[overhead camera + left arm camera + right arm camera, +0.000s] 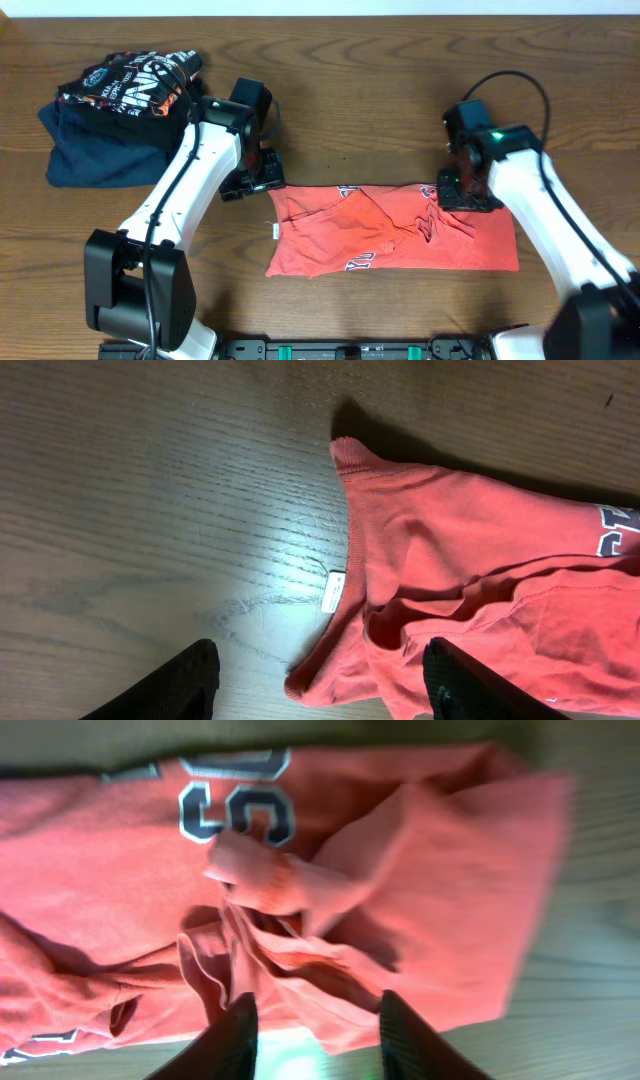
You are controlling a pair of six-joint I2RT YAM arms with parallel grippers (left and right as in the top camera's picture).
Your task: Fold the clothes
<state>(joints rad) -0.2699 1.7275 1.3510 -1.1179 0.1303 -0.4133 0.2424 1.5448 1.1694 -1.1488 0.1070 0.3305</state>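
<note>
Coral-red T-shirt lies rumpled across the middle of the bench, with some lettering showing. Left jaws hang wide open over its edge near the little white tag, holding nothing. Right jaws are partway open above the bunched-up other end, with no cloth pinched between them

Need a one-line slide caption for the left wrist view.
Open left gripper above the rumpled edge of a red T-shirt on a wooden table.

T-shirt lettering cut off at right edge, tag seemingly unreadably small
</note>
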